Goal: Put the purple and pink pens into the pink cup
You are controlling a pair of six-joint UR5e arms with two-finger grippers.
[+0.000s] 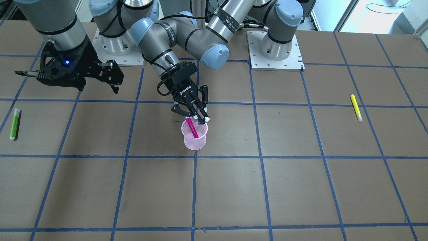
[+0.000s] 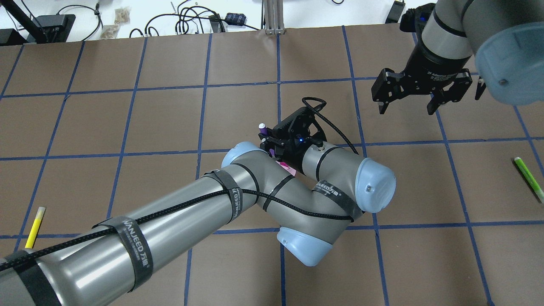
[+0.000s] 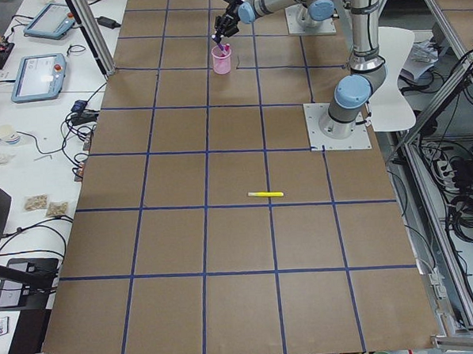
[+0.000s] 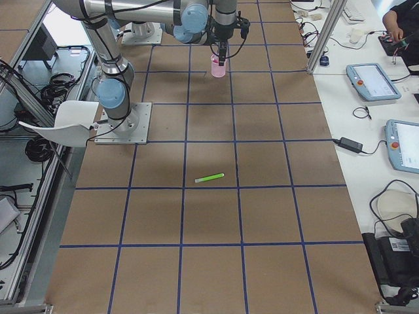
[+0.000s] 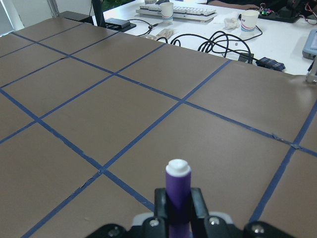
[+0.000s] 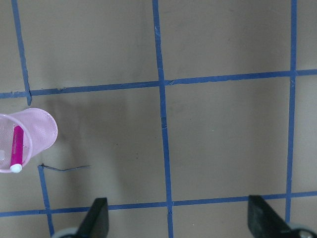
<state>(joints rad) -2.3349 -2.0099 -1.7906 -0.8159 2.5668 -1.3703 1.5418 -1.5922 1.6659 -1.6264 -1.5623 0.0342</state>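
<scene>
The pink mesh cup [image 1: 195, 140] stands near the table's middle, with the pink pen [image 1: 191, 129] leaning inside it. My left gripper [image 1: 201, 117] is right above the cup's rim, shut on the purple pen [image 5: 178, 192]. The pen's white-capped end sticks up between the fingers and also shows in the overhead view [image 2: 262, 128]. My right gripper [image 1: 111, 77] is open and empty, hovering well off to the robot's right of the cup. In its wrist view the cup [image 6: 35, 133] and the pink pen [image 6: 17, 148] are at the left edge.
A green pen [image 1: 15, 124] lies far out on the robot's right side. A yellow pen [image 1: 356, 107] lies far out on the robot's left side. The table is brown with blue tape grid lines.
</scene>
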